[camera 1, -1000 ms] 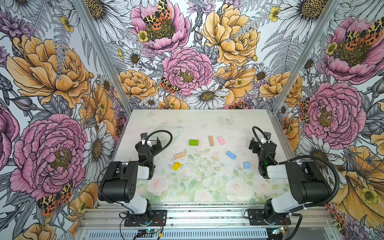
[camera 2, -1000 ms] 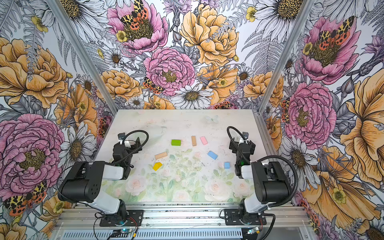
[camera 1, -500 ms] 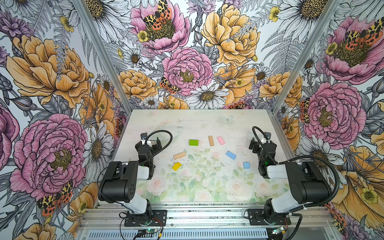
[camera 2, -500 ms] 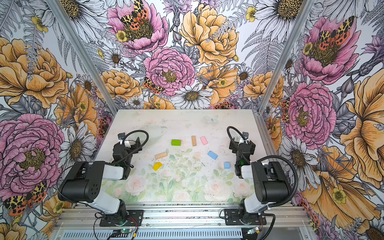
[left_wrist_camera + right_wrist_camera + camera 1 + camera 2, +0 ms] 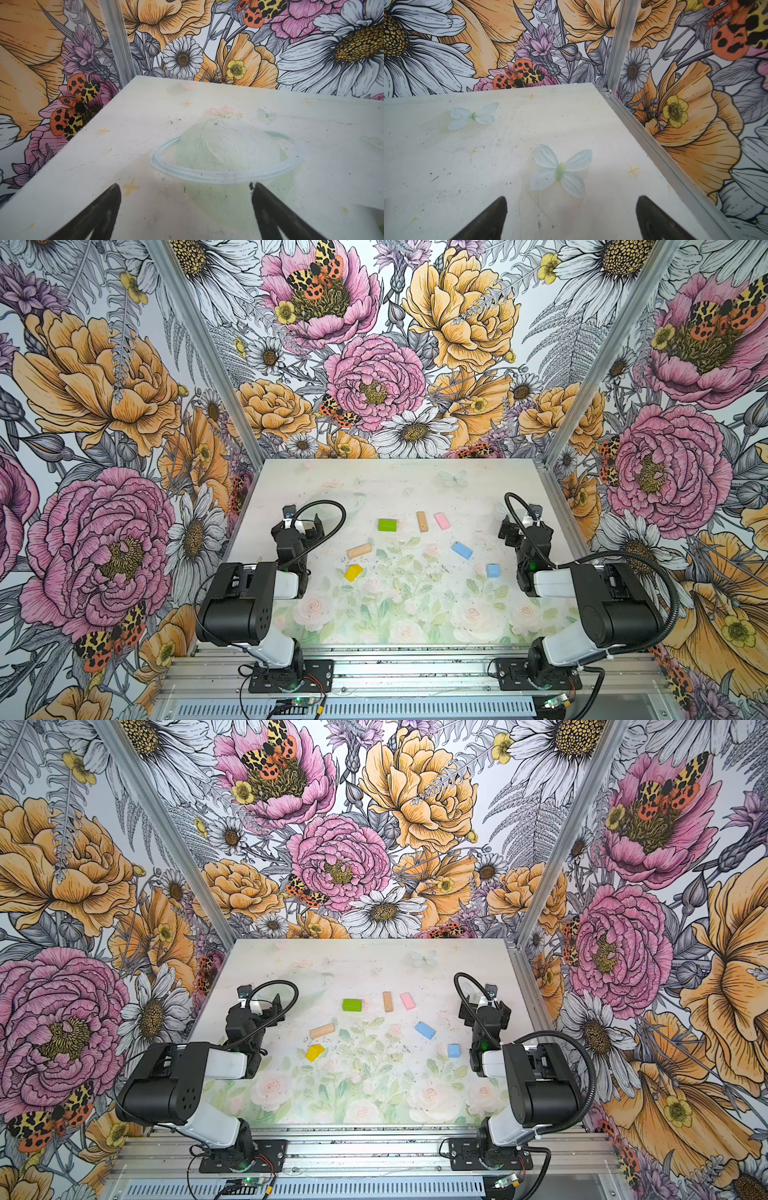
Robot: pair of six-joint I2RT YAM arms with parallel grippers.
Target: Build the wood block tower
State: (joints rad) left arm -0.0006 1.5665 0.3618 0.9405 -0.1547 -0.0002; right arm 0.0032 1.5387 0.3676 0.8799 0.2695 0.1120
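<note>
Flanking wood blocks (image 5: 387,524), left gripper (image 5: 298,524) & right gripper (image 5: 524,526) gape wide, empty, nr table (image 5: 395,489) edges.

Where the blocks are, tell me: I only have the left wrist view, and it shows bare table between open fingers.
Observer: In both top views, seven wood blocks lie scattered in the middle of the table, to the right of your left fingers. None is stacked.
Operator: Name the ones closest to my arm.
Observer: The tilted tan plank and the yellow roof piece, lying apart from each other.
Operator: Report the other arm.
Observer: The right fingers are open and empty, over bare table near its right edge.
</note>
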